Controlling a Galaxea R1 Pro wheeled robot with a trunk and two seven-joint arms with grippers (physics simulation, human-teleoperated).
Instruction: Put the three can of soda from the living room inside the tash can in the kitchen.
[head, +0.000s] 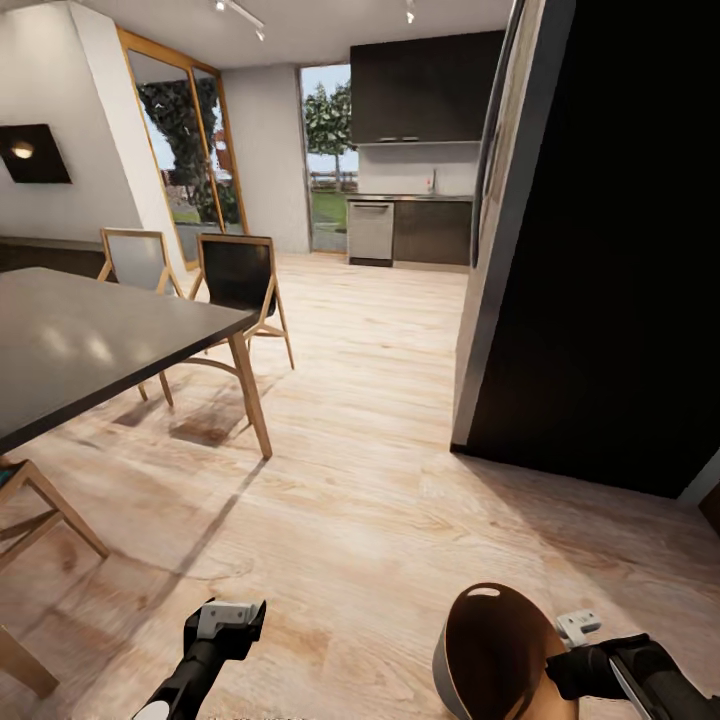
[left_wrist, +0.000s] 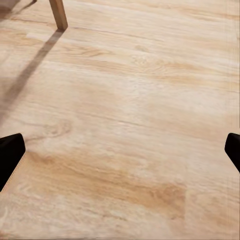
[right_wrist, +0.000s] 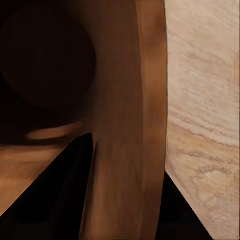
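Tash can (head: 495, 650) tilted, right gripper (head: 560, 655) clamped on rim; kitchen (head: 415, 200) ahead.

Pale matt wood-plank floor (head: 380, 420); glossy dark tabletop (head: 80, 340).

Daylight is admitted through the tall windows (head: 185, 150); long shadows are cast across the matt floor (head: 350, 480). The dark partition (head: 610, 250) is left nearly black.
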